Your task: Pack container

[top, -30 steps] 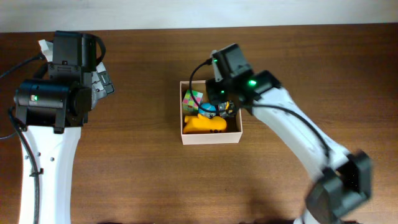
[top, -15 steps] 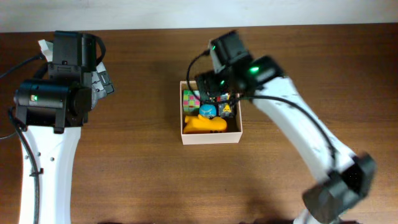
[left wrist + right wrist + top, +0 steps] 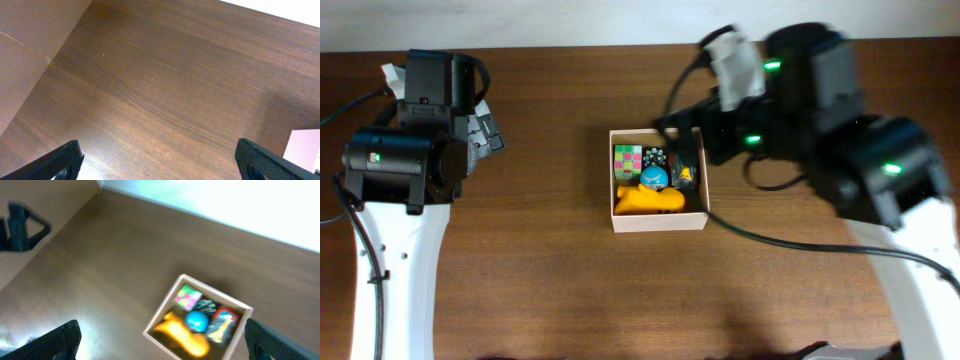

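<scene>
The container [image 3: 658, 224] stands mid-table, pale pink outside, holding a yellow toy [image 3: 650, 201], a blue ball [image 3: 653, 179], a pink-green cube [image 3: 627, 160], a dark dotted piece [image 3: 654, 157] and a black packet [image 3: 684, 175]. My right gripper [image 3: 172, 342] hangs open high above it, nothing between its fingers. Below it, blurred, lie the container [image 3: 164, 304], the yellow toy [image 3: 182, 332] and the blue ball [image 3: 196, 321]. In the overhead view the right arm [image 3: 790, 90] is raised at the container's back right. My left gripper [image 3: 161, 160] is open over bare wood, far left [image 3: 485, 135].
The table's back edge [image 3: 570, 45] runs along the top. A small white part of the left gripper shows behind the left arm. A pale corner [image 3: 305, 147] shows at the lower right of the left wrist view. A dark blurred shape [image 3: 22, 227] shows upper left.
My right gripper opened inside the container, left the black packet there, then rose and drew back to the right. The left arm has not moved.
</scene>
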